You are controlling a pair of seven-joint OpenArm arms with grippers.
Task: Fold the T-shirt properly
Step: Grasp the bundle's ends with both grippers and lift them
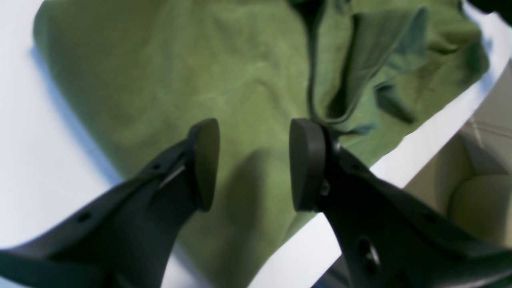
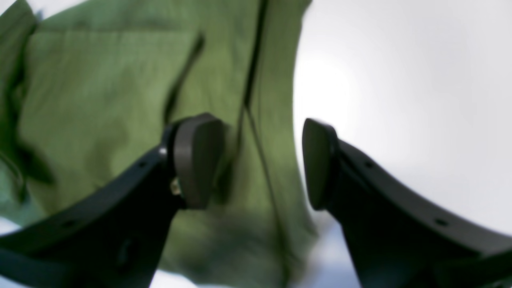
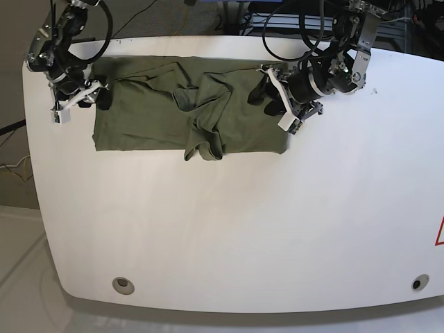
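Note:
The olive-green T-shirt (image 3: 146, 111) lies stretched along the far part of the white table (image 3: 243, 229), bunched into folds near its middle (image 3: 205, 118). My left gripper (image 3: 267, 97) hovers over the shirt's right end. In the left wrist view it (image 1: 254, 164) stands open, with only T-shirt (image 1: 160, 80) cloth below and nothing between the pads. My right gripper (image 3: 103, 99) is at the shirt's left end. Seen from the right wrist it (image 2: 262, 164) is open too, straddling the T-shirt (image 2: 100, 100) edge, one pad over cloth and the other over bare table.
Cables (image 3: 291, 24) and equipment run along the table's far edge behind both arms. Two small round holes (image 3: 123, 284) (image 3: 416, 282) sit near the front edge. A red mark (image 3: 440, 232) shows at the right border.

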